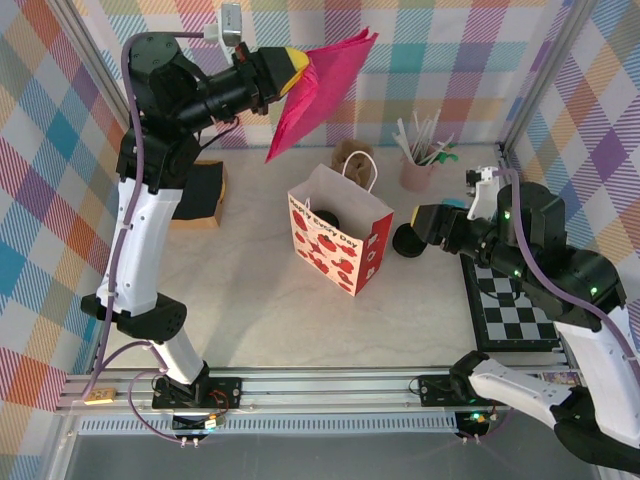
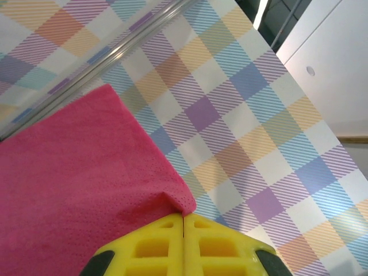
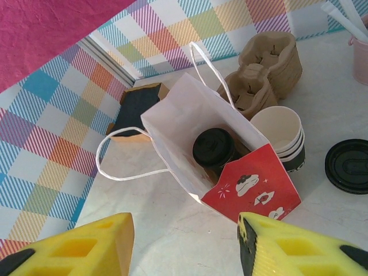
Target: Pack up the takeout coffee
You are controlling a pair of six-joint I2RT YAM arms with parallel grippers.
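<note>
Currently, in the top view, the left gripper (image 1: 296, 68) is raised high at the back left, its yellow fingers (image 2: 149, 247) pressed together on one corner of a magenta perforated cloth (image 1: 322, 88), which hangs down from them in a point over the table. Below it, near the left wall, lies a dark flat-sided block with a tan edge (image 1: 203, 193); what it is cannot be told. At mid-table stands a white paper carrier bag with a red printed front (image 1: 341, 238), upright, mouth open, white string handles standing out from its rim. The takeout coffee, a paper cup under a round black plastic lid (image 3: 214, 148), sits inside the bag, standing upright against the red front panel. Behind the bag rest brown moulded-pulp cup carriers (image 3: 265, 66), and just beside its right end a stack of empty white paper cups with a dark lower band (image 3: 279, 131). Right of these a loose flat black lid (image 3: 347, 165) lies on the table, and a pink cup of white straws (image 1: 417, 168) stands at the back. The right gripper (image 3: 185, 225) faces the bag, jaws parted, nothing between them. Under the right arm lies a black-and-white chequered board (image 1: 508, 305).
</note>
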